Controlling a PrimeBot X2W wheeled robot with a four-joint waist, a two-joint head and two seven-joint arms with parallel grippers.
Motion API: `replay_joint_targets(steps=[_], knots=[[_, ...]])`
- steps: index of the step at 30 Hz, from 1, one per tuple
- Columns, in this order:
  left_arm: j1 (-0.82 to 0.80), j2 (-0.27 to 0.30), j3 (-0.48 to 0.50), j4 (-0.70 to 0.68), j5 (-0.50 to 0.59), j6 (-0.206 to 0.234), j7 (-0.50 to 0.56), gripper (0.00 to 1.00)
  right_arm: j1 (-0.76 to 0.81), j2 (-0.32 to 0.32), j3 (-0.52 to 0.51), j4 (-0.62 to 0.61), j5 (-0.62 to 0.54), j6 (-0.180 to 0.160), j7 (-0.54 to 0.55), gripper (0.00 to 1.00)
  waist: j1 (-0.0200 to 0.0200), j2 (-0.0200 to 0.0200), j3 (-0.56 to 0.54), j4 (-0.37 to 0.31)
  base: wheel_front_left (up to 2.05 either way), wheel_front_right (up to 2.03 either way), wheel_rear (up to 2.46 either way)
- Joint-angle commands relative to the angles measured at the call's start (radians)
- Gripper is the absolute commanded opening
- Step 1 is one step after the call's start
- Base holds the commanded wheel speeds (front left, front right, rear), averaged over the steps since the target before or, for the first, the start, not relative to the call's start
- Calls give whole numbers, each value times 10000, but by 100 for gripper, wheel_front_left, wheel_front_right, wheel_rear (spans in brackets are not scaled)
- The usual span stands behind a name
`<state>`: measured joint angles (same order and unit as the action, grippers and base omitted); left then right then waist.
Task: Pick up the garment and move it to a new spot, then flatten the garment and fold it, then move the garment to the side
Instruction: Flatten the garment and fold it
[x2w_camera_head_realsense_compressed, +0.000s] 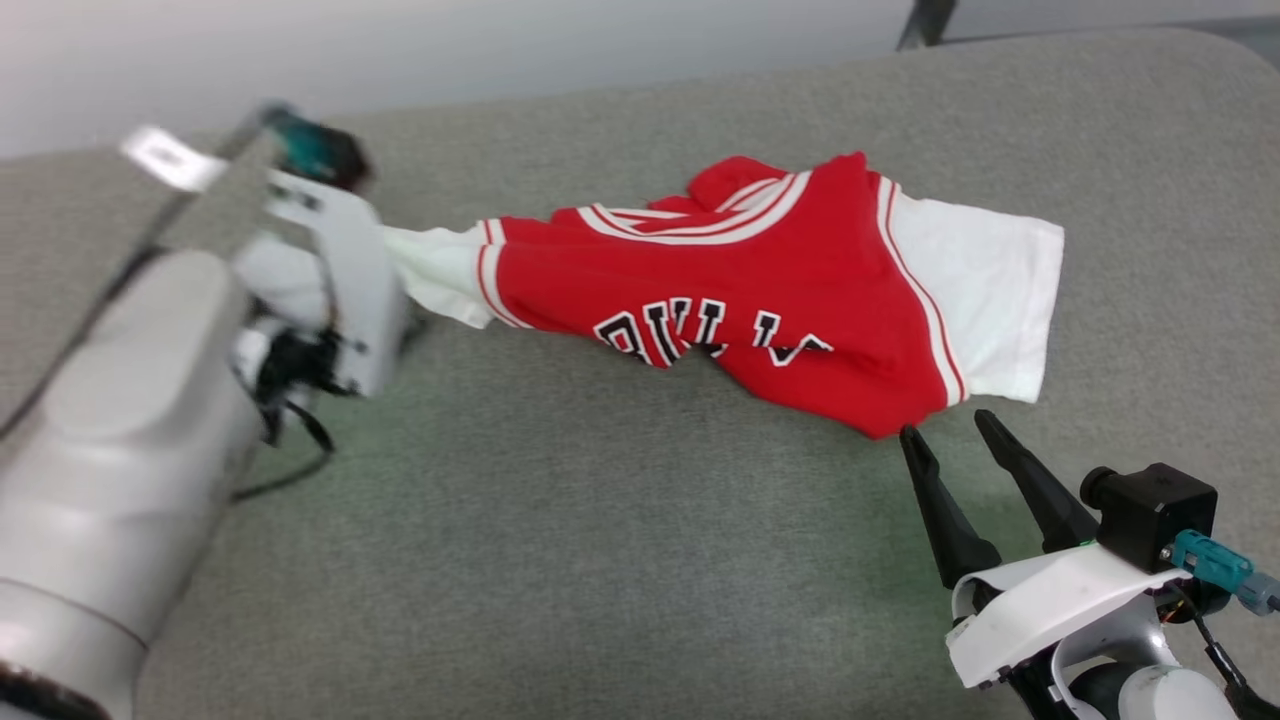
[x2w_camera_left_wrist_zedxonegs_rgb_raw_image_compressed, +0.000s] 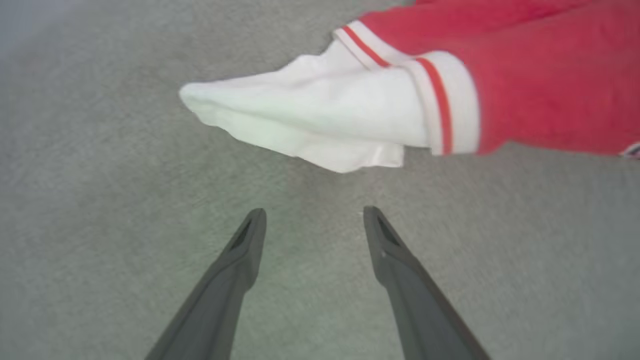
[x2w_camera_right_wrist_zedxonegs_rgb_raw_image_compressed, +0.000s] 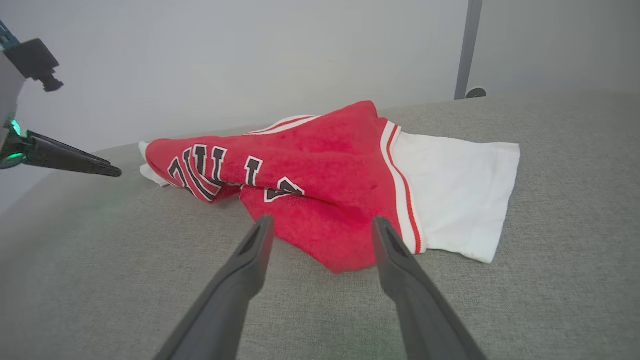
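Observation:
The garment (x2w_camera_head_realsense_compressed: 760, 290) is a small red T-shirt with white sleeves and black-and-white lettering. It lies crumpled and stretched sideways on the grey fabric surface (x2w_camera_head_realsense_compressed: 600, 540). In the left wrist view my left gripper (x2w_camera_left_wrist_zedxonegs_rgb_raw_image_compressed: 314, 212) stands open a short way from the bunched white sleeve (x2w_camera_left_wrist_zedxonegs_rgb_raw_image_compressed: 320, 115), with nothing between its fingers. In the head view the pale left wrist housing (x2w_camera_head_realsense_compressed: 340, 270) hides those fingers beside that sleeve. My right gripper (x2w_camera_head_realsense_compressed: 948, 428) is open near the red hem's lowest corner, apart from it. In the right wrist view, the right gripper (x2w_camera_right_wrist_zedxonegs_rgb_raw_image_compressed: 322, 220) points at the garment (x2w_camera_right_wrist_zedxonegs_rgb_raw_image_compressed: 320, 160).
The grey surface ends at a pale wall (x2w_camera_right_wrist_zedxonegs_rgb_raw_image_compressed: 250, 60) behind the garment. A dark upright pole (x2w_camera_right_wrist_zedxonegs_rgb_raw_image_compressed: 467, 50) stands at the back right. One dark finger (x2w_camera_right_wrist_zedxonegs_rgb_raw_image_compressed: 75, 161) of my left gripper shows at the left of the right wrist view.

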<state>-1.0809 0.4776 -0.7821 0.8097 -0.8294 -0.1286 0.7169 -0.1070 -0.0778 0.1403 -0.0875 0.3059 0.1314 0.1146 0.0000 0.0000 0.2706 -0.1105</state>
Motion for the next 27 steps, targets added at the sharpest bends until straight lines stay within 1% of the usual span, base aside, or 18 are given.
replay_joint_targets(steps=[1, 5, 9, 14, 20, 25, 26, 27], knots=[[162, 118, -131, -364, -159, -19, 140, 100, 94, 10, 32, -28, -5, -14, 9, 100, 0, 0, -151, 178, 0, 0, 0], [503, 208, -496, -1418, -529, -23, 463, 100, -2, 20, 116, -45, 78, -14, -7, 100, 0, 0, 16, 15, 0, 0, 0], [521, 172, -490, -1623, -541, -8, 217, 100, -82, 35, 111, 6, 107, -14, -74, 100, 0, 0, 185, -247, 0, 0, 0], [277, 8, -514, -1369, -370, 133, -40, 100, -177, 56, 165, 33, 142, -14, -146, 100, 0, 0, 435, -569, 0, 0, 0], [-24, 30, -701, -713, 22, 106, -414, 100, -271, 89, 176, 121, 186, -14, -272, 100, 0, 0, 636, -835, 0, 0, 0], [-102, -101, -674, -158, -127, 58, -613, 100, -300, 108, 176, 225, 219, -14, -351, 100, 0, 0, 672, -913, 0, 0, 0], [-91, -118, -723, -44, -106, 68, -629, 92, -310, 117, 166, 244, 216, -14, -354, 100, 0, 0, 669, -913, 0, 0, 0], [-77, -133, -795, 69, -71, 54, -598, 49, -303, 121, 154, 259, 211, -14, -357, 100, 0, 0, 660, -907, 0, 0, 0]])
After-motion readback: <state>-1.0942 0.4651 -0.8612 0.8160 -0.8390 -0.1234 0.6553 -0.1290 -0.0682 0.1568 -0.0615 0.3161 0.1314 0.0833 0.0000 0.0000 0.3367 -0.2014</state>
